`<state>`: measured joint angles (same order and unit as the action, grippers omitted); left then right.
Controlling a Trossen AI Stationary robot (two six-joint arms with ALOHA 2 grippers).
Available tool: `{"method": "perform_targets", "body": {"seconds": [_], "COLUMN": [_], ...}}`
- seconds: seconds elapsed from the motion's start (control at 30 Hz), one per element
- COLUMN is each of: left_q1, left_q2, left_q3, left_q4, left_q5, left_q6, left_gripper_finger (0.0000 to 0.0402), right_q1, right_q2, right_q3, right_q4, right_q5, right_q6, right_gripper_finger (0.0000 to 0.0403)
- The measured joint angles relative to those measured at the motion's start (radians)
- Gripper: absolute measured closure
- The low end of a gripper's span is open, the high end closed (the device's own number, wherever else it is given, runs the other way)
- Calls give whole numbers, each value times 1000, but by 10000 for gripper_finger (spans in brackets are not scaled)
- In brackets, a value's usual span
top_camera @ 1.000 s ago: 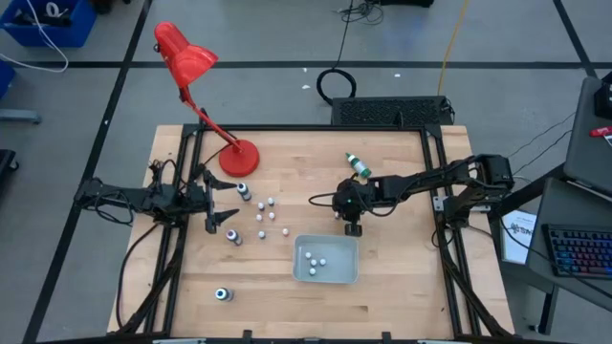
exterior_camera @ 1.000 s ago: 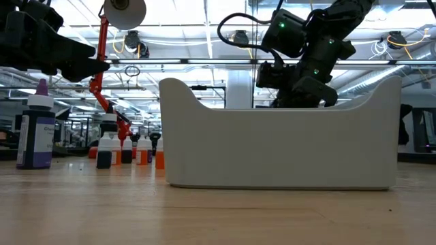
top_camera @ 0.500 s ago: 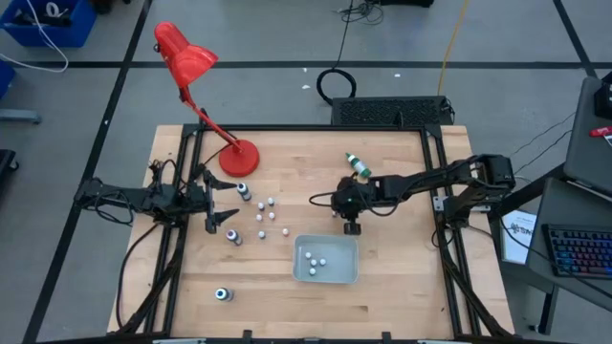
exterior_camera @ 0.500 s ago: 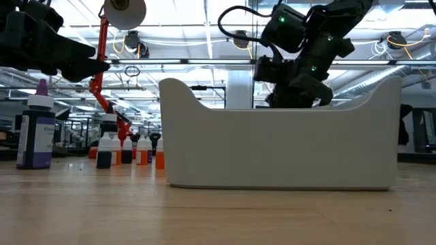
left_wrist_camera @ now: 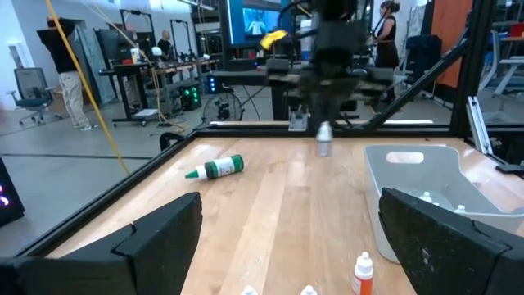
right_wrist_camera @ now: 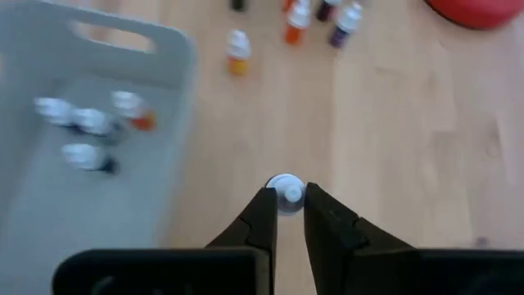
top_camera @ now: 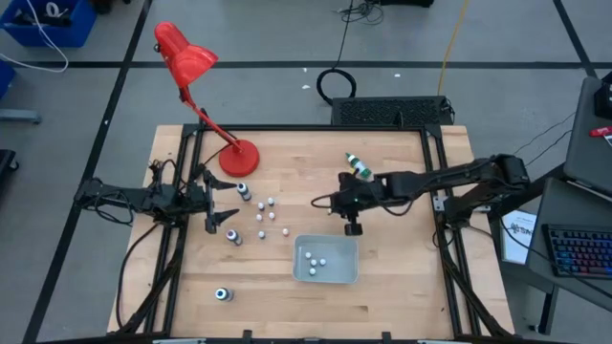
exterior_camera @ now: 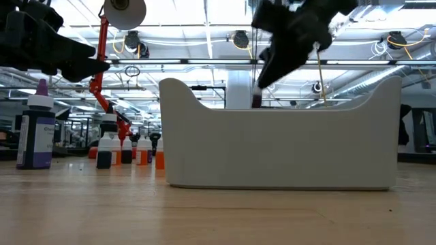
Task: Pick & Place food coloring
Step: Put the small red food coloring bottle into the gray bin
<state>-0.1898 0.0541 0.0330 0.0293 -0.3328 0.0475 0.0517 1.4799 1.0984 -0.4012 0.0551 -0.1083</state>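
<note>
A small food coloring bottle with a white cap [right_wrist_camera: 286,193] hangs in my shut right gripper [top_camera: 352,227], just beyond the far right corner of the pale tray [top_camera: 298,243]. Four small bottles [top_camera: 315,260] lie in the tray. More white-topped bottles [top_camera: 265,216] stand upright on the table left of the tray. One more [top_camera: 223,294] stands near the front left. My left gripper [top_camera: 222,219] waits open at the table's left side, beside that cluster, with nothing between its fingers. My right gripper pinches the bottle at its top, by the white cap [right_wrist_camera: 286,188], between its two fingertips [right_wrist_camera: 264,215]. The fingers slant down from the table's right side. The bottle [left_wrist_camera: 323,141] hangs upright below them, lifted clear of the table.
A red desk lamp [top_camera: 204,88] stands with its base [top_camera: 239,158] at the far left of the table. A green bottle [top_camera: 357,166] lies on its side at the far right. The tray's tall wall [exterior_camera: 279,146] fills the middle of the low view.
My right gripper has risen above the table by the tray's far right corner, carrying the small bottle up clear of the wood. The left arm has kept still.
</note>
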Motion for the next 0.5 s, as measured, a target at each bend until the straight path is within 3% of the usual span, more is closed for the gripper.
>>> {"method": "perform_targets", "body": {"seconds": [0.33,0.5], "left_q1": [0,0], "left_q2": [3,5], "left_q3": [0,0], "left_q4": [-2,-3], "left_q5": [0,0], "left_q6": [0,0], "left_gripper_finger": [36,36], "right_q1": [178,233], "right_q2": [41,104], "right_q3": [69,120], "right_q4": [24,5], "right_q5": [1,53], "right_q6": [131,177], "right_gripper_finger": [372,372]}}
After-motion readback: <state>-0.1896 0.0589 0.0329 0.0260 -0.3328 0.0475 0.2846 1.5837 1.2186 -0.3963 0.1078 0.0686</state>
